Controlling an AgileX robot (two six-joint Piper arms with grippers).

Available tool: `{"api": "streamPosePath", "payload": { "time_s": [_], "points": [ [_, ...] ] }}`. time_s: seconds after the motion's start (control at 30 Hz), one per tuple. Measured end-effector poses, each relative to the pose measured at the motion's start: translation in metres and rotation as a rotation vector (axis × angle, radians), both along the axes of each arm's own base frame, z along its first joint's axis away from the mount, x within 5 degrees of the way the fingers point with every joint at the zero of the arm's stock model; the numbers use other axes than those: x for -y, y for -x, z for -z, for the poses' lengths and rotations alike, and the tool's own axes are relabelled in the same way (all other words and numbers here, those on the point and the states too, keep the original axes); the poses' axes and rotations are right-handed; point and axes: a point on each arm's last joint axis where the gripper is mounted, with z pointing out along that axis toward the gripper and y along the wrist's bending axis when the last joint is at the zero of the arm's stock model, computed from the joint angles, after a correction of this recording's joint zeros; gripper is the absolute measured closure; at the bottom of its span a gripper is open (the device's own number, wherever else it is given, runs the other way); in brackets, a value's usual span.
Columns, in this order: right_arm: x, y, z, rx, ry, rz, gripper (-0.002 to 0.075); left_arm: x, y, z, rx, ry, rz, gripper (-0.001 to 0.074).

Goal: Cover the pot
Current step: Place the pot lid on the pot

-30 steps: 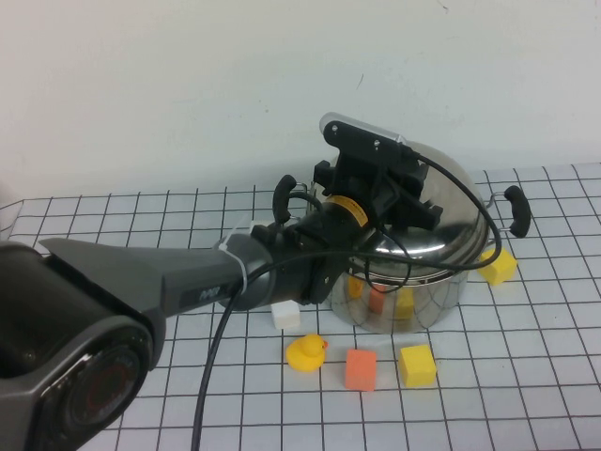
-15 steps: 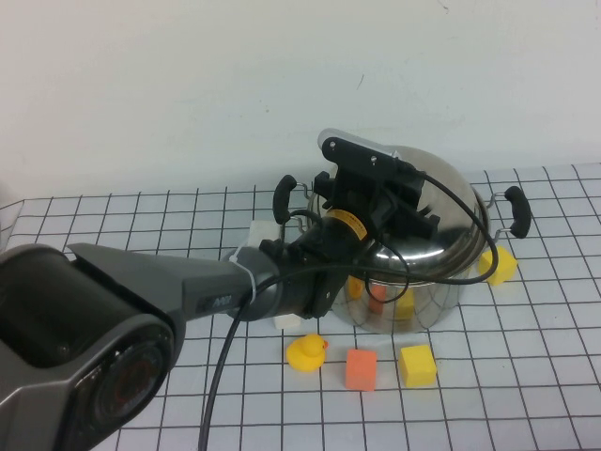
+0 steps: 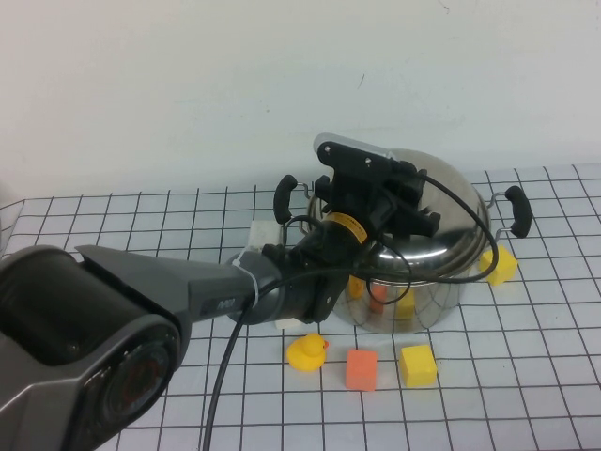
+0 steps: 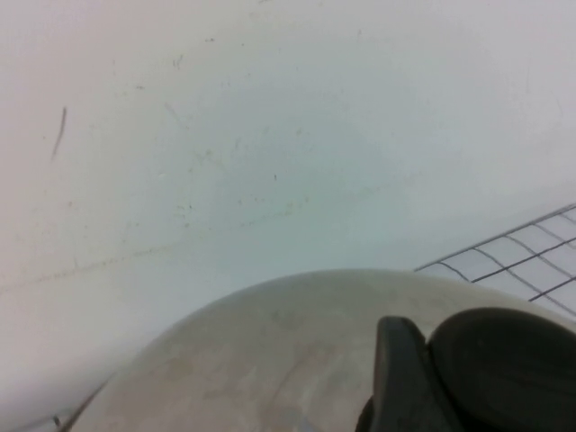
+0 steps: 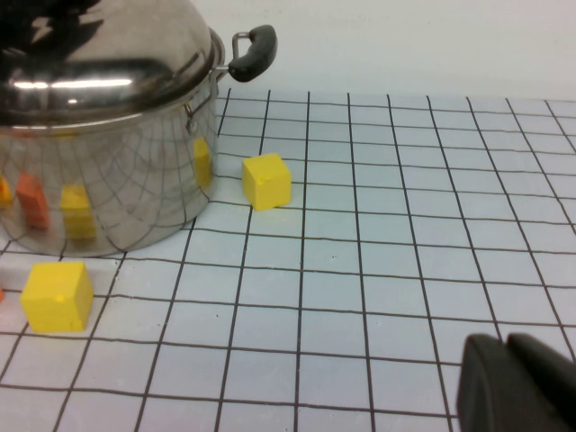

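Left gripper (image 3: 399, 202) is seen over the lid (image 3: 441, 221), at its crown; the fingers are hidden behind the wrist housing in the high view, but are most likely closed on the knob. In the left wrist view a dark gripper finger (image 4: 477, 369) is seen against the lid's round black knob. The left arm (image 3: 188, 291) is stretched from the near left across the table.

The lid is seated on the pot (image 3: 423, 296), slightly tilted in the high view, its rim meeting the pot's rim. The pot stands mid-table, toward the back, black handles out to left (image 3: 284, 197) and right (image 3: 517, 209).

Right gripper (image 5: 517, 382) is glimpsed only as a dark corner in its own wrist view, low over the table to the right of the pot; finger state cannot be told.

The surface is a white table (image 3: 526, 376) ruled in a black grid. A yellow duck (image 3: 306, 353), orange block (image 3: 361, 369) and yellow block (image 3: 417, 365) lie in front of the pot; another yellow block (image 3: 499, 264) sits by its right side, a white block (image 3: 265, 232) to its left. Block colours are mirrored in the pot wall. A plain white wall (image 3: 188, 85) closes the back.
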Motion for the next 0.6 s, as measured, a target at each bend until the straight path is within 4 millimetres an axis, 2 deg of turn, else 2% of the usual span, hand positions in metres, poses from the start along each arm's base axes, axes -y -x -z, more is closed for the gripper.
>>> {"api": "streamPosePath", "payload": {
  "time_s": [0.13, 0.6],
  "points": [
    [0.0, 0.0, 0.0, 0.0, 0.0, 0.0, 0.0717, 0.0, -0.0002, 0.0019, -0.035, 0.041, -0.004, 0.0405],
    [0.0, 0.0, 0.0, 0.0, 0.0, 0.0, 0.0717, 0.0006, -0.0005, 0.0015, -0.03, 0.023, 0.0, 0.0405]
  ]
}}
